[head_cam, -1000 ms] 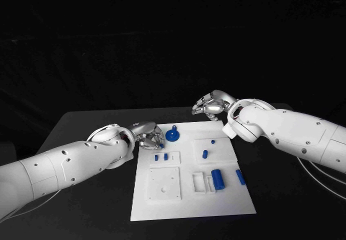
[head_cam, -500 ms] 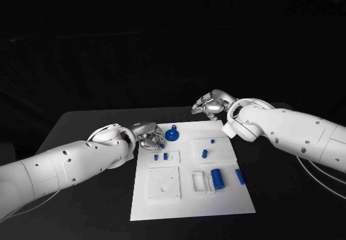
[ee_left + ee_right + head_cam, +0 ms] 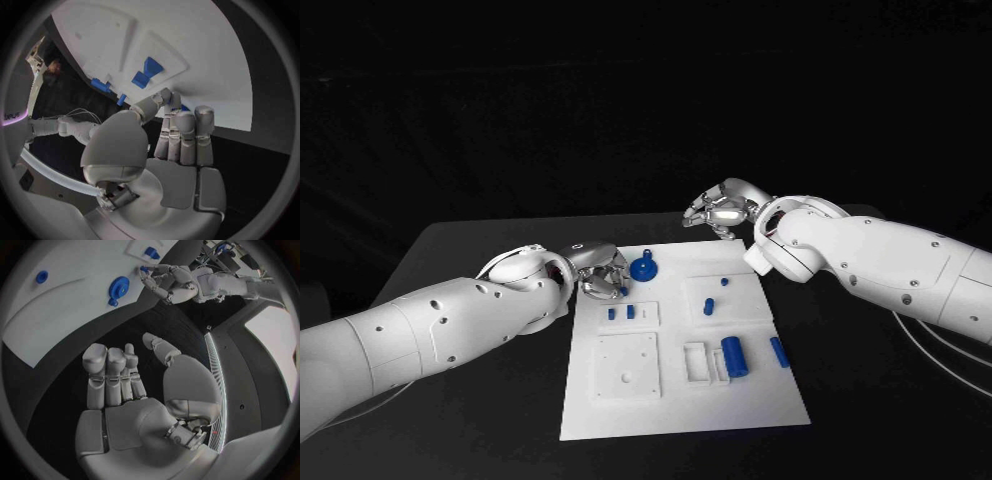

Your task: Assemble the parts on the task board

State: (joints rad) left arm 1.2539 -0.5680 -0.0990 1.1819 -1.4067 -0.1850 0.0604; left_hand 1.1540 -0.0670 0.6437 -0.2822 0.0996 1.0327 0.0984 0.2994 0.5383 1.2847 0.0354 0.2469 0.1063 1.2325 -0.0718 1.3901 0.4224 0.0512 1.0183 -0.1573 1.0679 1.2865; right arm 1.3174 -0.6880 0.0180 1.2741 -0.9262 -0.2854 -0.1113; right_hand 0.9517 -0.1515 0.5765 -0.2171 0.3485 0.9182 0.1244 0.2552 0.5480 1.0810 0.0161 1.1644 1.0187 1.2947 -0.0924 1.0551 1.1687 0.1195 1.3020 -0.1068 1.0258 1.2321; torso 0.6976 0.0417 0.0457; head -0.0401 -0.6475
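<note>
Hovering at the task board's [image 3: 678,405] far-left edge, left hand [image 3: 599,272] pinches something blue, unidentifiable; right hand [image 3: 721,212] loosely open, empty. Parts [image 3: 734,357] look small, rigid, light: pinch their sides.

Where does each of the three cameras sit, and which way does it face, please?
Head view: from the robot's head, down at the task board, both arms and the left hand and right hand showing.
Left wrist view: behind the left hand, facing the board's edge.
Right wrist view: behind the right hand, facing the board's far end.
Head and right wrist views share the round blue part.
</note>
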